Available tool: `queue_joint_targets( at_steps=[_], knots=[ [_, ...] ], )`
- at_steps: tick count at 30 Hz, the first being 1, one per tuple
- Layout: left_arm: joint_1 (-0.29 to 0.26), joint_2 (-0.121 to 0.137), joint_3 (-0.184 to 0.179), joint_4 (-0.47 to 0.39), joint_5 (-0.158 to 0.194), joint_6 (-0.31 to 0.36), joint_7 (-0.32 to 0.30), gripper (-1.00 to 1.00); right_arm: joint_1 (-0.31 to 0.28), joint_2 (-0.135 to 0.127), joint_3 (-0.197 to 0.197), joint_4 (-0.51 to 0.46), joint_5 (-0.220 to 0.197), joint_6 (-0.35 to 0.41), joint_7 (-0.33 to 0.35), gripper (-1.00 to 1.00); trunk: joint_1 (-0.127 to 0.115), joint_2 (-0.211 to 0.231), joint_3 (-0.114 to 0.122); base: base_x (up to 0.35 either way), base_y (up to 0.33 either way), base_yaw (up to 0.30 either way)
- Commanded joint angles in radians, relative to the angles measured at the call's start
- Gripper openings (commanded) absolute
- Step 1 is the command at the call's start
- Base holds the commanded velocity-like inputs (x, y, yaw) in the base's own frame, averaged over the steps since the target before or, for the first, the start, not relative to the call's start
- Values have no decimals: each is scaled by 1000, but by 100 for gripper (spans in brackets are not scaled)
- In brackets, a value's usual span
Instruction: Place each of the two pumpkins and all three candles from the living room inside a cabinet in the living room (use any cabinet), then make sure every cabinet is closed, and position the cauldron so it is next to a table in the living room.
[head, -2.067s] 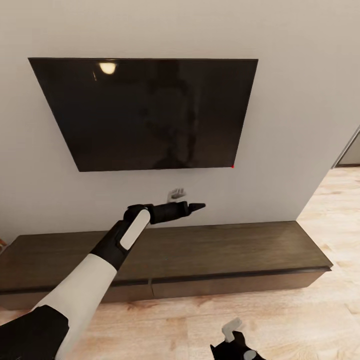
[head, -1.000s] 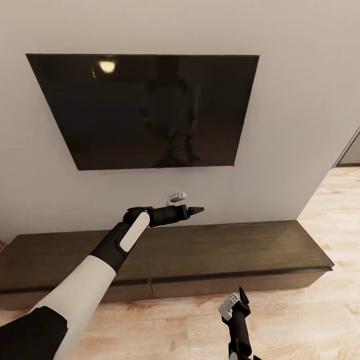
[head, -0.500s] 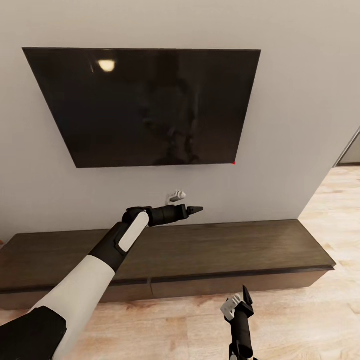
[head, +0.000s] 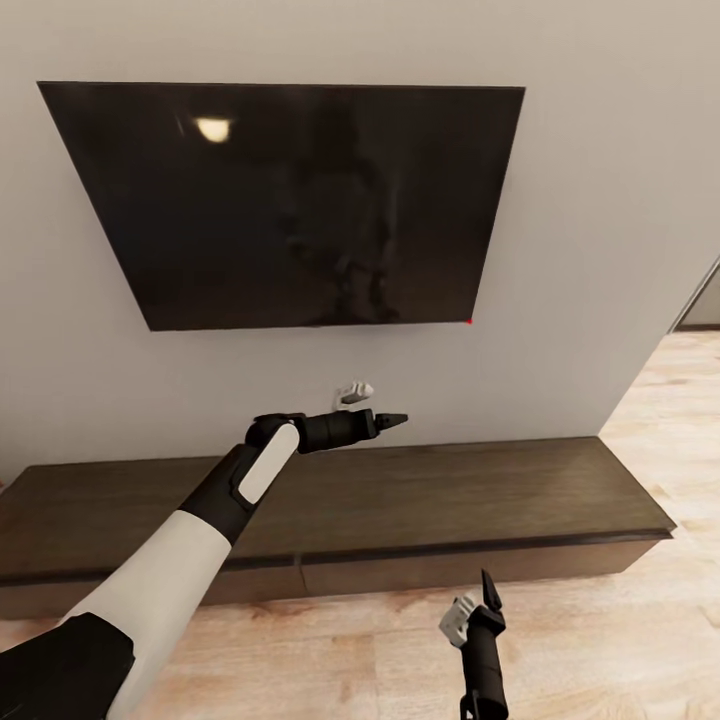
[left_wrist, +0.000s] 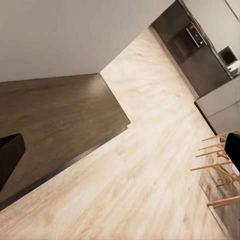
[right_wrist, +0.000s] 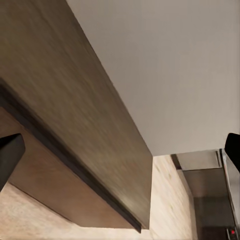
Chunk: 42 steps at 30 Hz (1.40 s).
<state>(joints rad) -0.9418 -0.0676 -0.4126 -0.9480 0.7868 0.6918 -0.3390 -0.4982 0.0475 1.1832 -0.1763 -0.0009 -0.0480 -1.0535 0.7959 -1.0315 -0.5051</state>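
Left gripper (head: 392, 419): you hold it open, empty, above the cabinet (head: 420, 495).
Right gripper (head: 486, 592): open, empty, before the cabinet's closed front.

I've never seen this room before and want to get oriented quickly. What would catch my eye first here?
The big dark television on the pale wall dominates the head view. Below it runs the long, low dark-brown cabinet, its drawer fronts shut, on a light wood floor. The left arm reaches out over the cabinet top, its left claw pointing rightward, while the right claw points upward in front of the cabinet.
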Motion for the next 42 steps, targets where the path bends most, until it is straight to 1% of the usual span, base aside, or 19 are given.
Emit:
queue_joint_targets(
  at_steps=[1,3,5,8,10,14,22,24,30,33,34,36,42],
  knots=[
    [0,-1,0,0,0,0,0,100,1,0,1,1,1,0,0,100,4,-7,-3,0,0,0],
    [0,-1,0,0,0,0,0,100,4,0,1,2,2,0,0,100,12,-21,-9,0,0,0],
    [11,-12,11,-9,8,-11,-5,100,-8,0,13,-5,11,1,3,100,11,-21,-9,0,0,0],
    [28,-12,16,-9,8,-11,-5,100,-23,-2,18,-4,10,1,2,100,11,-21,-9,0,0,0],
    [40,-22,14,-18,8,-13,-5,100,-34,-6,29,3,22,8,1,100,11,-21,-9,0,0,0],
    [62,-32,13,-24,8,-15,-5,100,-57,-9,51,10,44,31,2,100,11,-21,-9,0,0,0],
    [69,-36,11,-27,8,-15,-5,100,-102,-9,98,24,90,75,14,100,11,-21,-9,0,0,0],
    [69,-36,10,-35,8,-15,-5,100,-113,-5,108,35,101,86,23,100,11,-21,-9,0,0,0],
    [74,-35,4,-67,8,-15,-5,100,-139,1,114,69,135,120,56,100,11,-21,-9,0,0,0],
    [75,-35,-10,-72,8,-15,-5,100,-140,2,114,86,151,137,72,100,11,-21,-9,0,0,0],
    [75,-35,-12,-72,8,-15,-5,100,-140,2,114,115,372,305,73,100,11,-21,-9,0,0,0],
    [75,-35,-15,-73,8,-14,-5,100,-140,4,113,116,387,314,84,100,15,-28,-13,0,0,0],
    [75,-35,-18,-74,8,-14,-5,100,-140,4,113,118,397,318,101,100,38,-70,-31,0,0,0]
  ],
)
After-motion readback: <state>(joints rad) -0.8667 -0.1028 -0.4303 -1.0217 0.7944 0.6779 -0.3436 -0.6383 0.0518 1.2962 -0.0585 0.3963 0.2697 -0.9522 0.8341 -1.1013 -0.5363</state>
